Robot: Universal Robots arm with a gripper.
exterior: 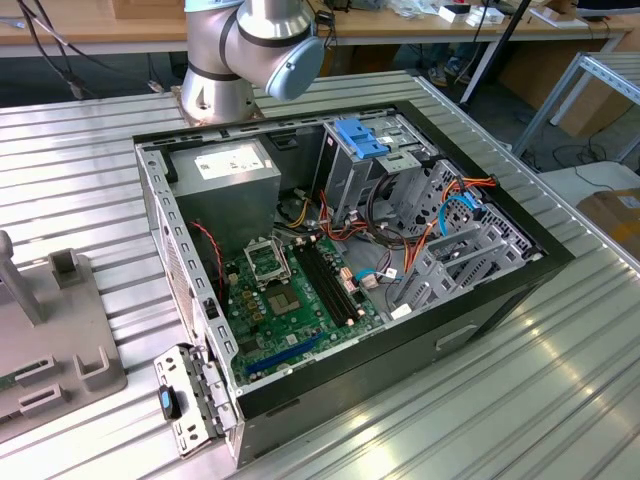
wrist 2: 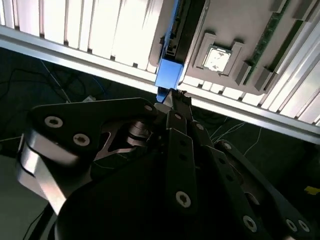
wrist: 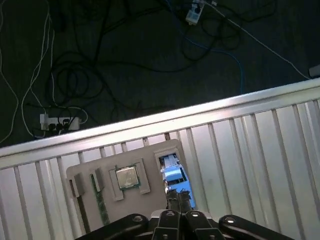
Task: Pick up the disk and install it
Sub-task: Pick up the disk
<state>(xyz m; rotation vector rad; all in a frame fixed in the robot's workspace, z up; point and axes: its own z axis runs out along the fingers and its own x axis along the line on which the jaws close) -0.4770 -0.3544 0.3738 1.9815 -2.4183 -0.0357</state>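
In the slot of the grey holder plate (wrist: 152, 195), close to the table (exterior: 560, 400) edge, the disk (wrist: 172, 173) stands on edge, its blue carrier frame turned toward the gripper (wrist: 179, 199). In both wrist views the fingers are drawn together on that frame and appear to pinch it, while the disk sits in its slot.

Hazards, as judged:
- **Narrow hold:** the grip takes only a short stretch of the frame, so the slab could pivot or slip once lifted.
- **Slanted pull:** this could bind the disk in the slot and drag the plate.
- **Table edge:** a dropped disk here could go over onto the floor.
- **Loose cables:** those inside the open computer case (exterior: 470, 325) could snag the carrier.

Count:
- one disk
- one gripper
- one holder plate
- one processor chip (wrist: 127, 177) in its recess beside the disk
- one memory module (wrist: 100, 202) beyond that
- one computer case
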